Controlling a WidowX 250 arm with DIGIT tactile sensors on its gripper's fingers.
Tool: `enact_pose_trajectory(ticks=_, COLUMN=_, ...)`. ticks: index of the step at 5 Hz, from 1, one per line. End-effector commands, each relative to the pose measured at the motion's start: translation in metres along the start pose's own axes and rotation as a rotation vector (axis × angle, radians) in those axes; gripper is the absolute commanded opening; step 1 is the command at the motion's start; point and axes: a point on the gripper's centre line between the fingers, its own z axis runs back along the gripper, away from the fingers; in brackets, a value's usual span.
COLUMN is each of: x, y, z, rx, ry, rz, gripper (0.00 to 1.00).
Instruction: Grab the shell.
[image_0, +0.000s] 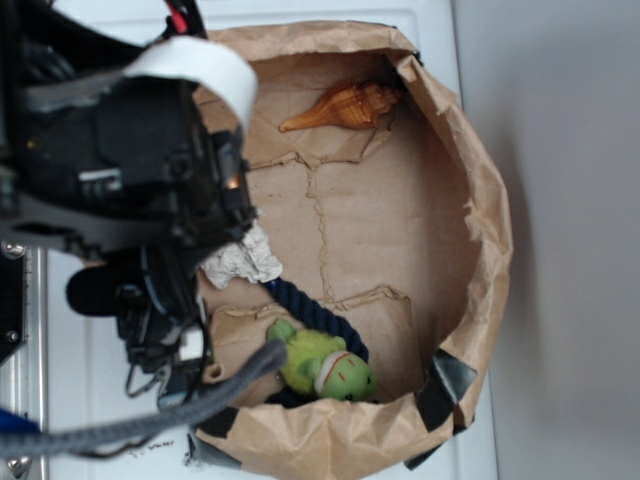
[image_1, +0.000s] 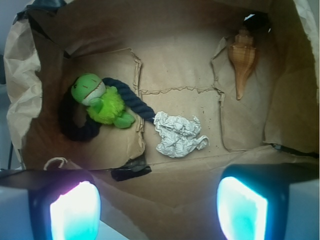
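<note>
The shell (image_0: 345, 106) (image_1: 243, 57) is a glossy orange-brown spiral conch lying on the floor of a brown paper-lined tub (image_0: 480, 190), at its far end. In the wrist view it sits at the upper right, pointed tip toward me. My gripper (image_1: 157, 210) hangs above the tub's near rim, well short of the shell, jaws wide apart with nothing between them. Both glowing pads (image_1: 75, 212) show at the bottom of the wrist view. In the exterior view the arm's black body (image_0: 130, 180) hides the fingers.
A crumpled silvery foil wad (image_1: 177, 134) (image_0: 243, 258) lies in the tub's middle. A green plush (image_1: 100, 101) (image_0: 322, 362) rests on a dark blue rope ring (image_1: 125, 97). Black tape (image_1: 131, 171) patches the paper wall. A grey cable (image_0: 150, 425) crosses the lower left.
</note>
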Motion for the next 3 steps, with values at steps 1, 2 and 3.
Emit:
enact_pose_trajectory(ticks=1, x=0.012, y=-0.002, z=0.017, rx=-0.002, ry=-0.061, rz=0.001, gripper=1.0)
enact_pose_trajectory(ticks=2, x=0.027, y=-0.002, z=-0.005, rx=-0.053, ry=-0.084, rz=0.007, gripper=1.0)
enact_pose_trajectory(ticks=3, x=0.038, y=-0.001, z=-0.028, rx=-0.03, ry=-0.143, rz=-0.005, gripper=1.0)
